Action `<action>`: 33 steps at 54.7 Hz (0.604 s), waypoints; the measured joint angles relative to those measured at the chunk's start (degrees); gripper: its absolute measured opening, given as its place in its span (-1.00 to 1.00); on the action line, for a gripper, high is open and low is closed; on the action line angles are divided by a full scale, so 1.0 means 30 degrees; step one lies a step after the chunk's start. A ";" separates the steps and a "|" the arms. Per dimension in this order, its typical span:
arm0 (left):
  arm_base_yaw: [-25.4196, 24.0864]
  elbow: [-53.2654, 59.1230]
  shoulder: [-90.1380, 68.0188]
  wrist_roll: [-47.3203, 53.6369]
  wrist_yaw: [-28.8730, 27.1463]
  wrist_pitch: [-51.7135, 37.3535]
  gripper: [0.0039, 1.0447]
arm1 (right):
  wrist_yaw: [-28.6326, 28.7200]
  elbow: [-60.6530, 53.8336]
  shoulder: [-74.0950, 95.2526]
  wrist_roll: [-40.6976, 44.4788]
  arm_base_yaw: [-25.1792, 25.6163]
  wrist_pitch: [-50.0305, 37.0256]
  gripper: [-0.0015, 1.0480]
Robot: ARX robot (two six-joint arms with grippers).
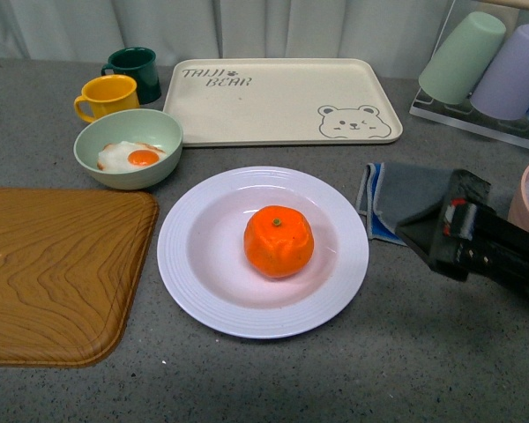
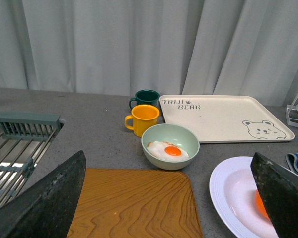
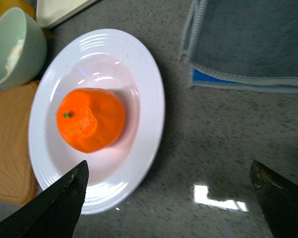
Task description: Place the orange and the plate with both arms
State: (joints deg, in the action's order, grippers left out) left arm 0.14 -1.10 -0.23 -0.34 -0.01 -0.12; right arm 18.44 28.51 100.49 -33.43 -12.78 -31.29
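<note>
The orange (image 1: 278,241) sits upright in the middle of the white plate (image 1: 185,264) on the grey counter. My right gripper (image 1: 441,231) hovers just right of the plate, open and holding nothing. In the right wrist view the orange (image 3: 91,119) lies in the plate (image 3: 151,99), and the right gripper (image 3: 171,198) spans bare counter beside the plate's rim. My left gripper (image 2: 169,208) is open above the wooden tray. One of its fingers (image 2: 283,193) hides part of the plate (image 2: 228,193) and most of the orange (image 2: 260,206). The left gripper is out of the front view.
A wooden tray (image 1: 53,273) lies left of the plate. Behind it are a pale green bowl with a fried egg (image 1: 128,148), a yellow mug (image 1: 108,95) and a dark green mug (image 1: 137,70). A cream bear tray (image 1: 282,101) sits at the back, a grey cloth (image 1: 406,198) to the right.
</note>
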 joint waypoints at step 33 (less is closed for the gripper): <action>0.0000 0.0000 0.0000 0.0015 0.0000 0.0000 0.88 | 0.4320 0.7402 0.6251 -0.2790 0.0160 0.5348 0.82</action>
State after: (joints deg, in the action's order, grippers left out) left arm 0.14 -1.10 -0.23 -0.30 -0.01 -0.12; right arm 31.40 50.72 119.24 -41.80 -12.29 -15.25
